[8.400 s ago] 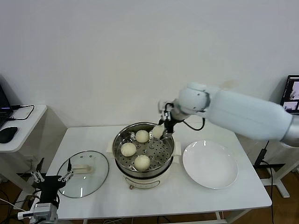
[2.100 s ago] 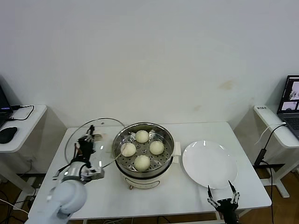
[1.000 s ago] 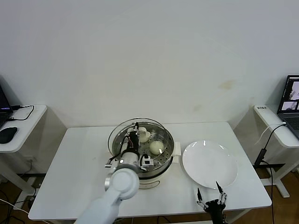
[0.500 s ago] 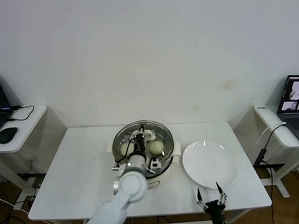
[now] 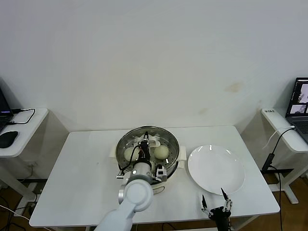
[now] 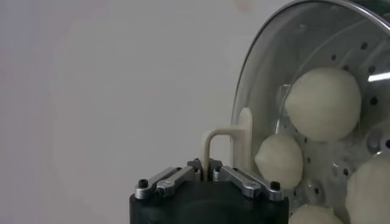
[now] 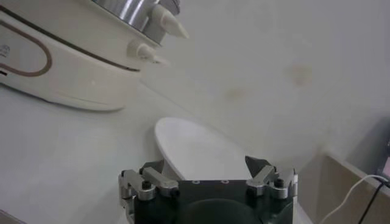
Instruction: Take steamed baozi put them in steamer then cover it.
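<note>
We see the left gripper above the steamer, its fingers closed on the cream handle of the glass lid, which lies over the steel pot. In the left wrist view the handle stands pinched between the two fingers, and the lid's clear dome shows the steamed baozi resting on the perforated tray beneath it. From the head view we make out one bun to the right of the gripper and another to its left — the others are hidden by the arm. The steamer sits mid-table on the white table, with the white plate just beside it on the right, bare. The right gripper hangs low at the table's front edge, near the plate — its fingers spread apart and holding nothing.
</note>
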Motion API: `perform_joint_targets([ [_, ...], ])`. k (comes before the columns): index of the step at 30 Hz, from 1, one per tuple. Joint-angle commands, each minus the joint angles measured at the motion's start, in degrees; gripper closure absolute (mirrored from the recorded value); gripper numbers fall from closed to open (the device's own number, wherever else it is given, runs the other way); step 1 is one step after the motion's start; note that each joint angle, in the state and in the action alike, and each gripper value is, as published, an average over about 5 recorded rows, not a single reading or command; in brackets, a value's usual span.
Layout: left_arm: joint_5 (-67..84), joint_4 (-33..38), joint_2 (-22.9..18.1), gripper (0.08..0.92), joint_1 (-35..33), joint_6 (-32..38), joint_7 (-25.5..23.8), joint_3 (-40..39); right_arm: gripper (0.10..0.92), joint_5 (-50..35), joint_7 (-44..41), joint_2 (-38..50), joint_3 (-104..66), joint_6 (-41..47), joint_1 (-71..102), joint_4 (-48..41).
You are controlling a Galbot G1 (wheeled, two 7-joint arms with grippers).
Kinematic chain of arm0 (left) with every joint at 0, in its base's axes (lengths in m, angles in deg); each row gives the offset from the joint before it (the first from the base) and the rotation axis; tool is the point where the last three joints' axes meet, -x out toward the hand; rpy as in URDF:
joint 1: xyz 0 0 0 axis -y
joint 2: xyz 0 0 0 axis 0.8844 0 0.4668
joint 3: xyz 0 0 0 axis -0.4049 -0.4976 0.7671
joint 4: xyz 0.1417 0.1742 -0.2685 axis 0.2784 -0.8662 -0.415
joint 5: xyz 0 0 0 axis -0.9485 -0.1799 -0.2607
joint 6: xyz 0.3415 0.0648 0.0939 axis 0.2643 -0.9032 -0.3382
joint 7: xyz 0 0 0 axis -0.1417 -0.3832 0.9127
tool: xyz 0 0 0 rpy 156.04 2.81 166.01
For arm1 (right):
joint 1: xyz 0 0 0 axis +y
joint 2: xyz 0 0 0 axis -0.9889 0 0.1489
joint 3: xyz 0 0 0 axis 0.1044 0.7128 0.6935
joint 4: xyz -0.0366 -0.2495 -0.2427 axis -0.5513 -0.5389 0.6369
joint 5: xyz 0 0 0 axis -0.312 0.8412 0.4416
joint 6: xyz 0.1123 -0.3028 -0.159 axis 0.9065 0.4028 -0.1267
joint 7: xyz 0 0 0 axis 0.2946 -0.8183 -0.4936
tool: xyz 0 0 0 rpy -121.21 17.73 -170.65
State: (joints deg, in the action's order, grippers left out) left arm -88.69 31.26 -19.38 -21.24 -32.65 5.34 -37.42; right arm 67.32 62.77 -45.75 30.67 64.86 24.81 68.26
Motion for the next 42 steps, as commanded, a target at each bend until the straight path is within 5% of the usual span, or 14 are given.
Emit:
perform_joint_targets([
  [1,-0.46,-0.71,-0.53,0.865,-0.05,0.01,0.20,0.04,0.203,0.03,0.03,-0.01,-0.05,-0.17,0.09,-0.01],
  [20,-0.22,-0.95,-1.14,0.845,-0.90,0.33,2.25,0.08,0.203,-0.17,-0.09,0.35,-0.01,-0.39,-0.14,-0.36],
  [32,4.84,7.88,1.01,0.514,-6.41,0.18,4.89,0.45,0.203,-0.40,-0.16,0.75,-0.14,-0.32,0.16,-0.20],
  [42,35.40,24.50,13.17,0.233,-17.88,1.75,18.03,9.74,0.203,-3.02,-1.20,0.87,-0.18,-0.25,0.20,-0.76],
])
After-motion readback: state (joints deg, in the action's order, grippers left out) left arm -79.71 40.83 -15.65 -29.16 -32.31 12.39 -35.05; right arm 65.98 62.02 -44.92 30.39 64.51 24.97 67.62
